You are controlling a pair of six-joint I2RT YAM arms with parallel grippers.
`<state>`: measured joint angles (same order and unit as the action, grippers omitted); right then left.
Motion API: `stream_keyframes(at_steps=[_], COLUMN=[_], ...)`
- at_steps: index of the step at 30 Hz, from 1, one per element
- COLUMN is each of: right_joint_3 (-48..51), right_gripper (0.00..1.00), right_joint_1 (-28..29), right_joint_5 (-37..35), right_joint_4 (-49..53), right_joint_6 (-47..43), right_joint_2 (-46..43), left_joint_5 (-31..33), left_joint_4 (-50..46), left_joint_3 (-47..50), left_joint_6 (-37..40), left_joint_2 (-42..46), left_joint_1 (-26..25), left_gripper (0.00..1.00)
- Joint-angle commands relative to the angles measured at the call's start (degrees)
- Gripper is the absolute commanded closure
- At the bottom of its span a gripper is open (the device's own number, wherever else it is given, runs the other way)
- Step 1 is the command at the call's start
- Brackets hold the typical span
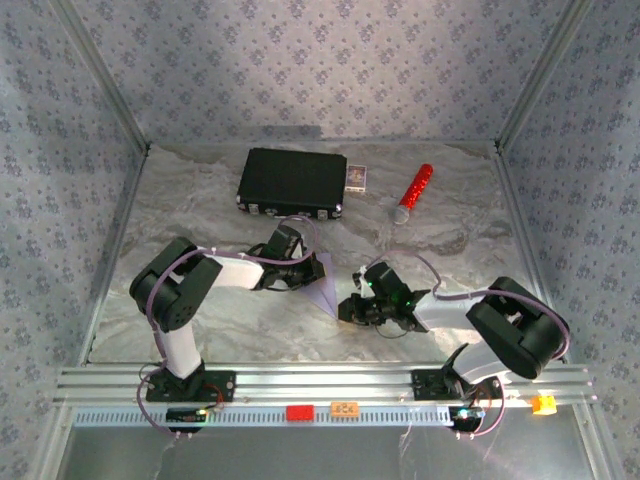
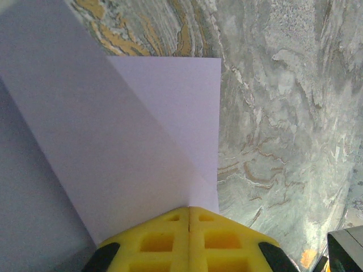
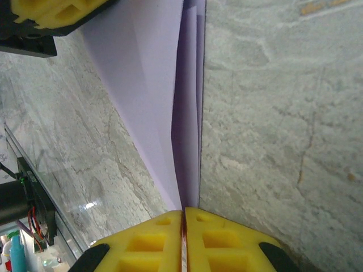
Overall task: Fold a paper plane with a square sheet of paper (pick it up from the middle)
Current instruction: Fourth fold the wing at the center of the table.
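Pinching lilac sheet [image 2: 142,141] at one end: wide end in left end effector [image 2: 189,211], tip between right end effector's part-open fingers; crease axis between.

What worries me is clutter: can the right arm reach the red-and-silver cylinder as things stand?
Likely not now: the right gripper is part open around the lilac paper, though bare table leads to the cylinder.
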<state>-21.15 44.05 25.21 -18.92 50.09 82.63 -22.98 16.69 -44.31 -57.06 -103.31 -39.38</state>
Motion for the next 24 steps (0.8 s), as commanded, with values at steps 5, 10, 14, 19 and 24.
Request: stream_keyframes(at_steps=[5, 10, 14, 19, 24], right_joint_3=[2.45, 2.69, 2.93, 1.94, -0.81], right_gripper=[0.84, 0.88, 0.9, 0.83, 0.81], right_joint_1=[1.34, 1.72, 1.82, 1.72, 0.25], right_joint_5=[-0.26, -1.12, -1.15, -3.06, -5.79], right_joint_4=[7.79, 9.01, 9.16, 11.24, 16.8], right_joint_6=[-0.58, -0.77, -0.7, -0.53, -2.87], right_joint_2=[-0.12, -1.02, -1.38, -4.76, -10.58], left_joint_5=[1.62, 1.67, 1.67, 1.63, 1.87], left_joint_4=[-2.85, -2.56, -2.6, -2.54, -3.04], left_joint_3=[1.91, 2.16, 2.13, 2.12, 1.86], left_joint_6=[-0.16, -0.25, -0.25, -0.06, 0.28], left_joint_2=[-1.15, -1.11, -1.11, -1.06, -1.19], left_joint_1=[0.26, 0.25, 0.16, 0.01, -0.13], left_gripper=[0.97, 0.97, 0.97, 0.97, 0.97])
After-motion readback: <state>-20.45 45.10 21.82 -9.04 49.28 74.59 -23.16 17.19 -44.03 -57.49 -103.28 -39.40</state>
